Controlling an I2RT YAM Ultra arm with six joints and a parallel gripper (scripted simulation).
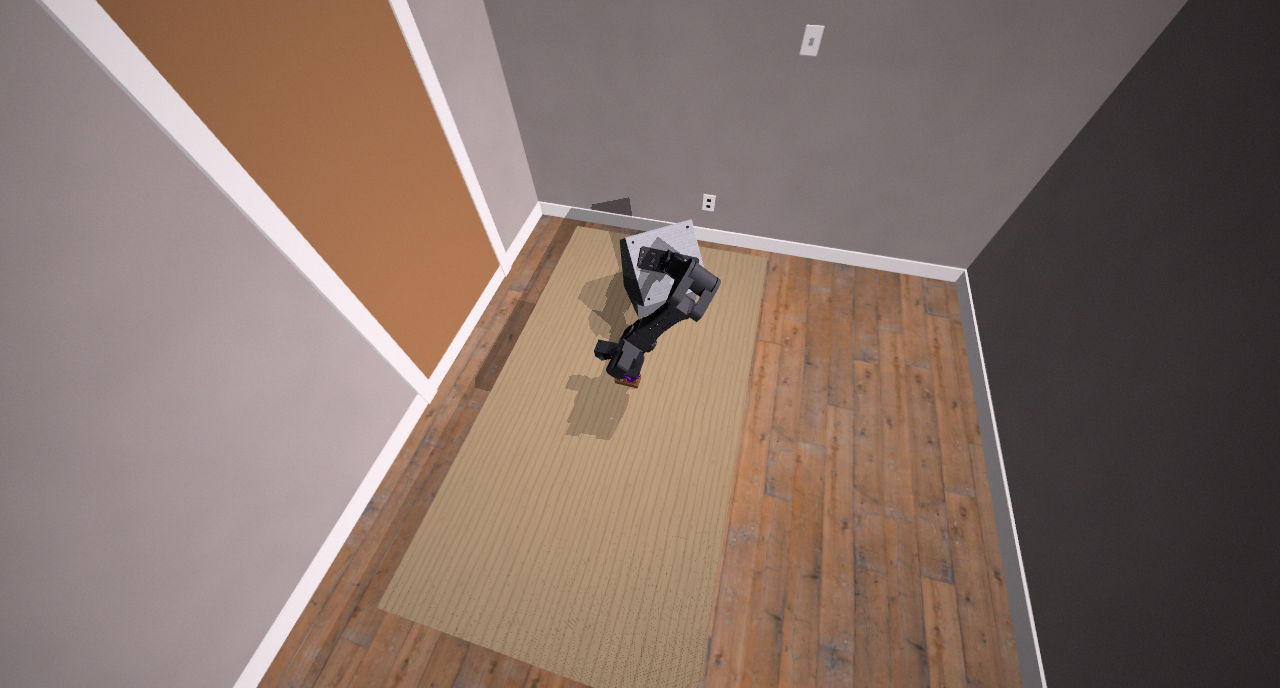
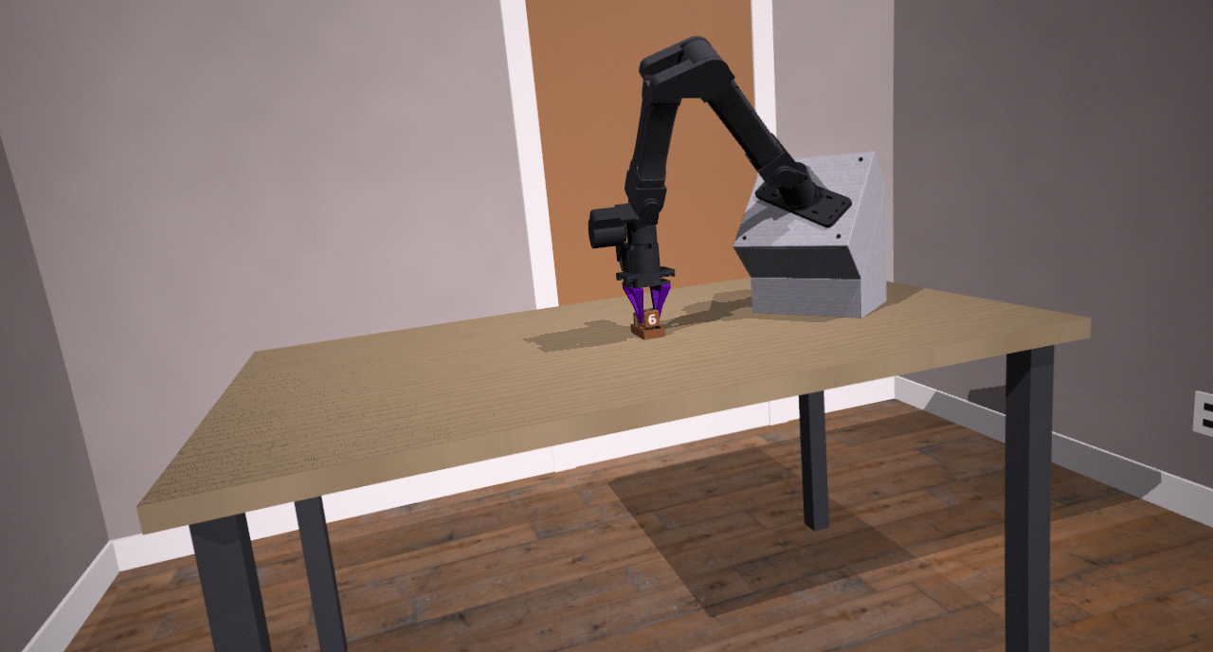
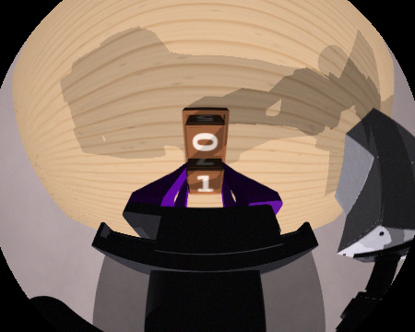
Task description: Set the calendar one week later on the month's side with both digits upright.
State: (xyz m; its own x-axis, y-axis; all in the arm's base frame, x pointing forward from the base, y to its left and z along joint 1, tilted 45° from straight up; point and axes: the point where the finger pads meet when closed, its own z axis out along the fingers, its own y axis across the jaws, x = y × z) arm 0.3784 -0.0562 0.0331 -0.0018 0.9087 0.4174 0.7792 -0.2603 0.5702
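The calendar is a small brown tray (image 2: 648,335) with two brown digit cubes, standing on the wooden table (image 2: 475,385) about midway between its front and back edges. In the wrist view the cubes stand in a row: the far cube (image 3: 206,143) shows 0 on top and the near cube (image 3: 204,183) shows 1 on top. My gripper (image 3: 205,167) (image 2: 651,316) (image 1: 629,379) points straight down, its purple fingers shut on the near cube from both sides. In the exterior view a face with 6 shows between the fingers, low at the tray. The month's name is hidden.
The arm's grey slanted mount block (image 2: 809,258) (image 1: 657,245) (image 3: 380,184) stands on the table to the right of the calendar. The table's back edge runs well behind the tray.
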